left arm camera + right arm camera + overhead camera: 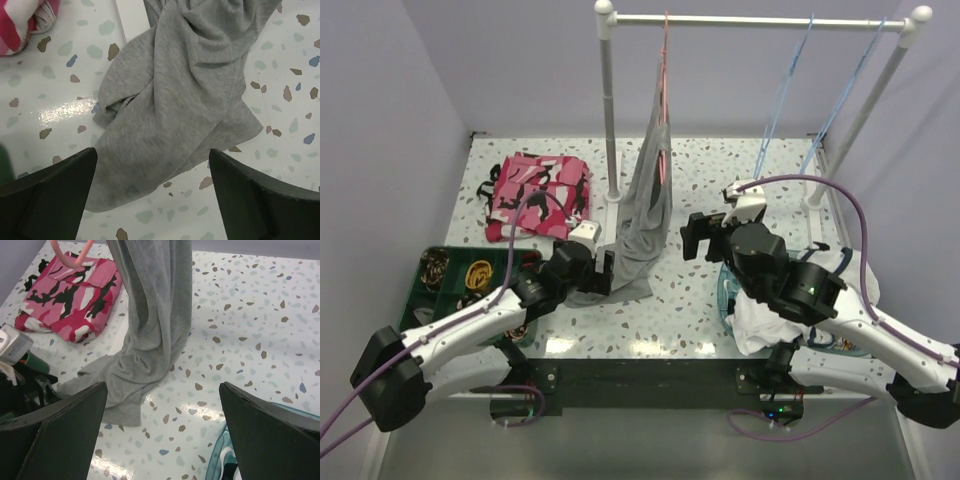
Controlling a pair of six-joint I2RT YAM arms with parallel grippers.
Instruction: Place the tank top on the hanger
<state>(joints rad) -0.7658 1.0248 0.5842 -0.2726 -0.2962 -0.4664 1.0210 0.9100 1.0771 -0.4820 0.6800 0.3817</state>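
The grey tank top (645, 215) hangs from the pink hanger (664, 90) on the rail, its lower part pooled on the table. It also shows in the left wrist view (180, 100) and the right wrist view (150, 325). The hanger's pink wire shows at the top of the right wrist view (72, 257). My left gripper (608, 272) is open and empty, just above the pooled hem. My right gripper (698, 236) is open and empty, to the right of the hanging cloth and apart from it.
A pink-and-black camouflage cloth (535, 195) lies at the back left. A green tray (445, 278) sits at the left. A white garment (770, 315) lies in a blue basket (725, 290) on the right. Light-blue hangers (785, 100) hang on the rail (760, 20).
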